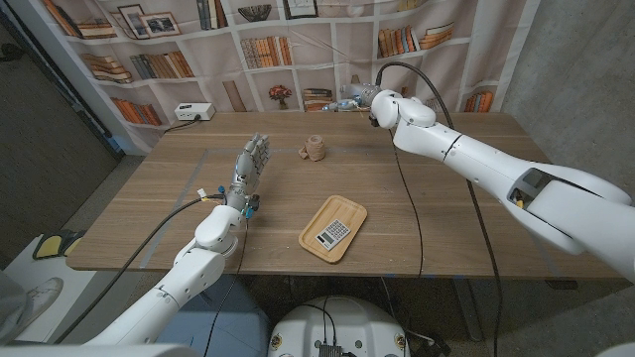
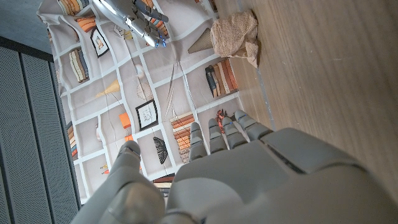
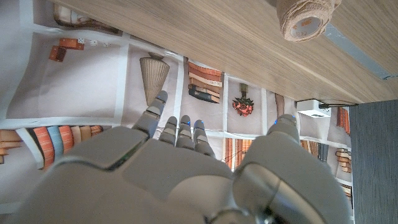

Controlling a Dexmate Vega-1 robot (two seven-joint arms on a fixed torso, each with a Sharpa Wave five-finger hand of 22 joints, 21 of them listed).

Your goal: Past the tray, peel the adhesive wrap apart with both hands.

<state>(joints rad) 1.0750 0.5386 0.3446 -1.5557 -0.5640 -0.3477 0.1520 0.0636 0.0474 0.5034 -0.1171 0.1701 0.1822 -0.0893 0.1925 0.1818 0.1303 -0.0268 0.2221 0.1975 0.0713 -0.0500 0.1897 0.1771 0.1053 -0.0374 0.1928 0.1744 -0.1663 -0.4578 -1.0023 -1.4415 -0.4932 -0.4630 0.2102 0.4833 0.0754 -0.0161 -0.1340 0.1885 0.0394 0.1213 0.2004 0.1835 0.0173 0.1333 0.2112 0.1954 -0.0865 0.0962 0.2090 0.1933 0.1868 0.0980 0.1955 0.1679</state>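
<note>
The tan adhesive wrap roll (image 1: 315,149) lies on the wooden table beyond the tray, with a loose end trailing from it (image 2: 235,36); its cardboard core shows in the right wrist view (image 3: 305,18). My left hand (image 1: 250,164) is held level above the table to the left of the roll, fingers apart and straight, holding nothing (image 2: 217,180). My right hand (image 1: 355,101) hovers at the table's far edge, behind and to the right of the roll, fingers spread and empty (image 3: 186,174). Neither hand touches the roll.
A wooden tray (image 1: 316,241) with a small calculator-like object (image 1: 334,232) on it lies near the table's front middle. A white power box (image 1: 192,112) sits at the back left. A bookshelf-print backdrop hangs behind the table. A black cable (image 1: 409,198) crosses the right side.
</note>
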